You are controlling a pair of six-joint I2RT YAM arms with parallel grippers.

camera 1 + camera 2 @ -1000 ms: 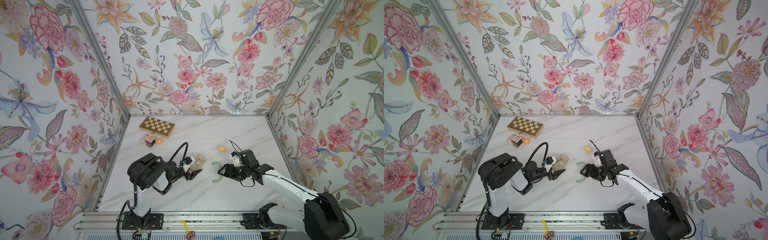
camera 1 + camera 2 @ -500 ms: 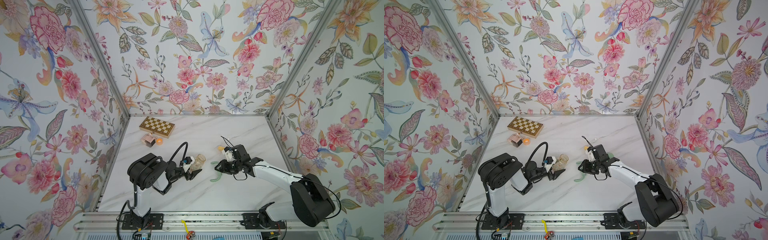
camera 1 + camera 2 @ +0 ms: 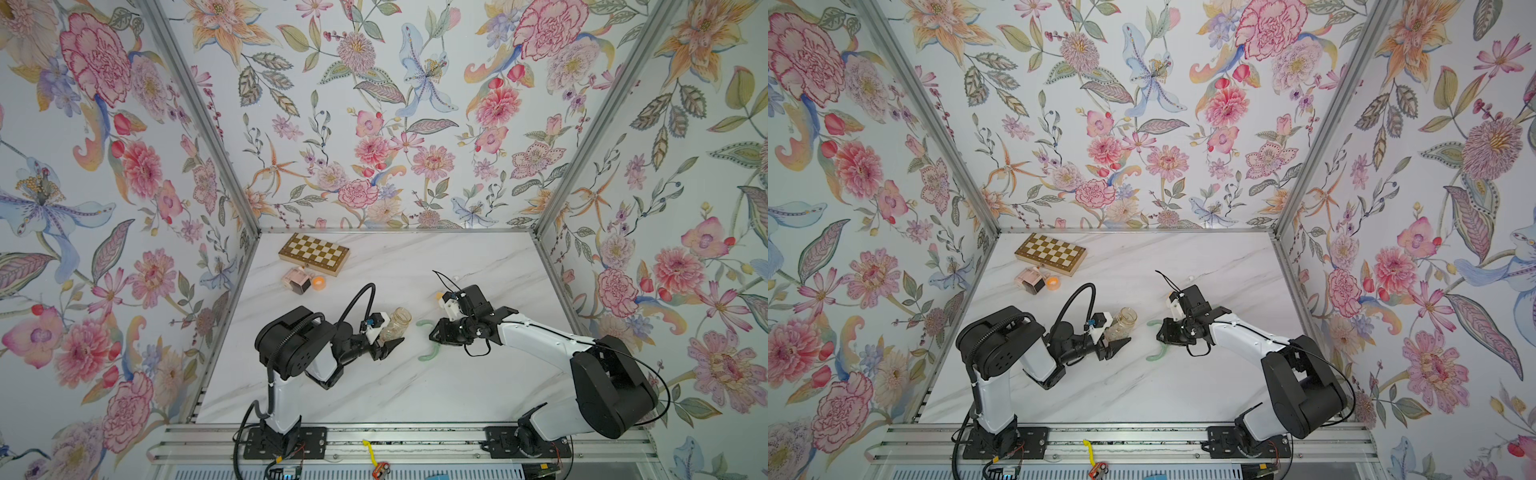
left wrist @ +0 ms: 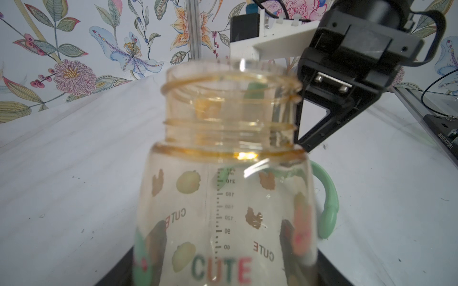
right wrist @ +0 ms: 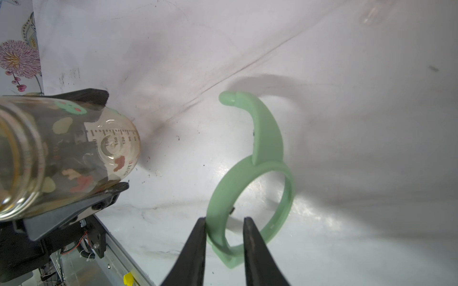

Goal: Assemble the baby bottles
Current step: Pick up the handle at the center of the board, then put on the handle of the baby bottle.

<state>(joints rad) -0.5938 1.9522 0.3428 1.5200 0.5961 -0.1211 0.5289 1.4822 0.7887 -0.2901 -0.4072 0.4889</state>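
Bottle body (image 3: 397, 323) (image 3: 1122, 323): clear, amber-tinted, printed with a scale and "CUTE"; clamped across its lower part between the closed jaws of the left gripper (image 3: 392, 333) (image 3: 1116, 337), tilted, its threaded neck open and turned toward the right arm; fills the left wrist view (image 4: 223, 198), seen side-on in the right wrist view (image 5: 74, 148). Handle ring (image 3: 430, 354) (image 3: 1156, 354): pale green, two curved arms, on the tabletop (image 3: 415, 386) just beside the bottle body but apart from it; one arm shows behind the bottle (image 4: 327, 198). Right gripper (image 3: 434, 337) (image 5: 224, 237): lowered over the handle ring (image 5: 267, 138), jaws narrowly apart with the ring's band between them, one finger against the band's outer face, a sliver of gap at the other; whether the band is clamped cannot be told. Yellow collar (image 3: 438, 296): on the tabletop behind the right wrist, mostly hidden. Far left corner: chessboard (image 3: 314, 254), pink-and-brown cube bottle (image 3: 297, 280), small orange piece (image 3: 318, 283), close together.
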